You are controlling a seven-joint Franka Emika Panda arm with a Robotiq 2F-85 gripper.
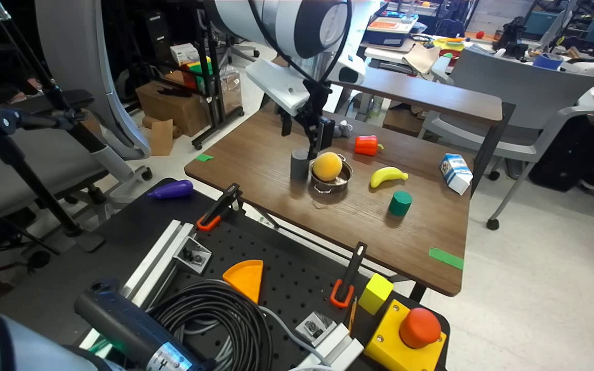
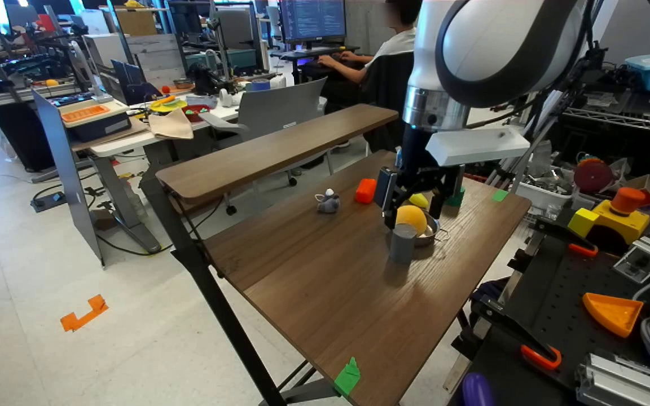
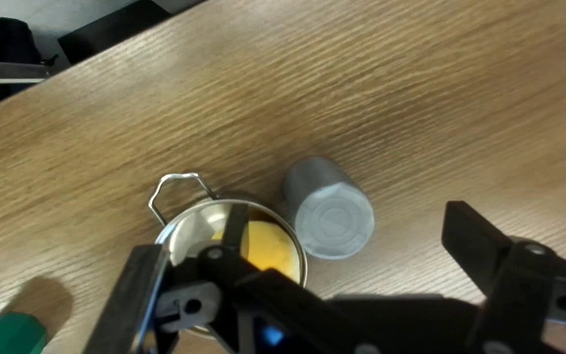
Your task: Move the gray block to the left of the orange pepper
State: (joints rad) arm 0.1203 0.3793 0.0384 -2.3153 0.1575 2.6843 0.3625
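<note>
1. The hand (image 1: 301, 141) is spread wide with nothing in its grip; whether it touches the metal pot (image 1: 334, 186) I cannot tell.
2. The gray block (image 1: 299, 167) stands upright just beside the metal pot, nearer the long edge of the tabletop (image 1: 256, 139) facing the black bench (image 1: 297, 257) than the opposite one.
3. Only the wrist view shows rings on the gray block's top.
4. Both exterior views, unlike the wrist view, show the orange pepper (image 1: 365, 145), nearer that opposite edge.

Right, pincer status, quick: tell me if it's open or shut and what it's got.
Pincer: open, holding nothing; the gray block stands upright, ungripped.
</note>
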